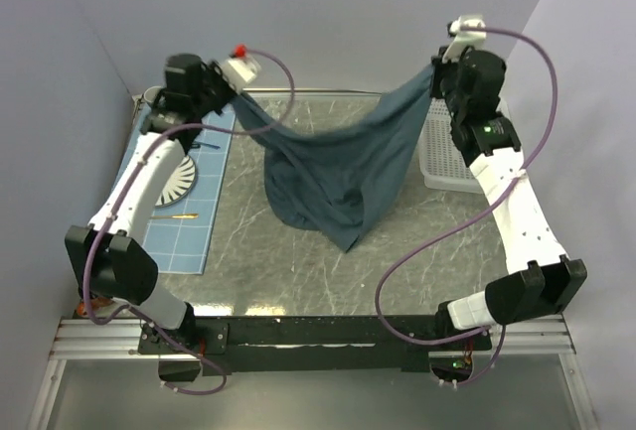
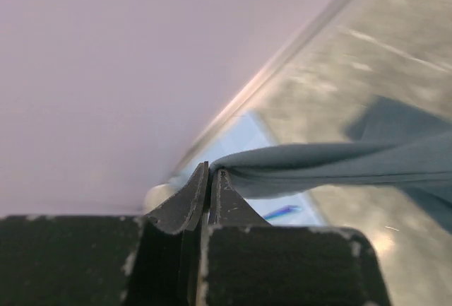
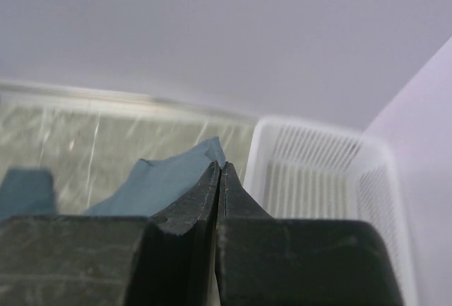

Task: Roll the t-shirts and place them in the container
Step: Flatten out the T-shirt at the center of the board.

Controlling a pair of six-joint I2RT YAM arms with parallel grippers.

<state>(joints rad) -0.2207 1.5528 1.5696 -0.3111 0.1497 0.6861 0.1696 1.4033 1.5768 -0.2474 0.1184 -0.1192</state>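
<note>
Sagging t-shirt (image 1: 338, 167) strung between left jaws and right jaws, both pinching fabric.

Both arms rise with bent elbows, the left gripper (image 1: 237, 97) pinched tight on the left top corner of the t-shirt (image 1: 338, 167), the right gripper (image 1: 434, 77) pinched on its right top corner.

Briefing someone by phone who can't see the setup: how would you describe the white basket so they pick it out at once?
Take the grey marbled table and look to its far right corner, just right of the lifted dark t-shirt. The white basket stands there: the only slatted plastic container, while the placemat opposite is flat and blue.
</note>
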